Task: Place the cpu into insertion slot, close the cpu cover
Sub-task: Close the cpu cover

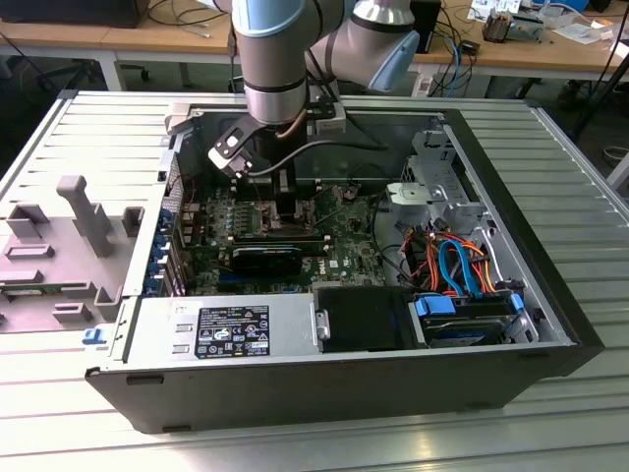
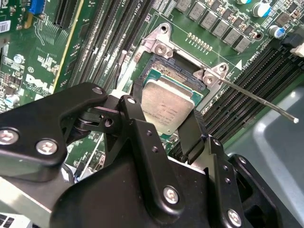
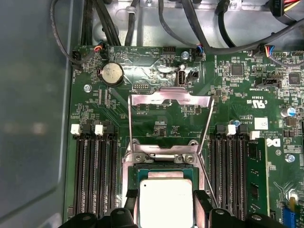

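One gripper [image 2: 167, 124], two black fingers [image 2: 137, 97] spread either side of the cpu [image 2: 167, 107], hangs low over the motherboard [image 3: 237, 90] inside the opened computer case [image 1: 550, 295] in the exterior view. Seen in both wrist views, the chip is held tilted and offset above the insertion slot [image 3: 134, 176], directly between the fingertips. Beyond the socket, the cpu cover [image 3: 170, 97] stands tilted up and open on its hinge, its lever wire [image 2: 259, 99] angled free beside it.
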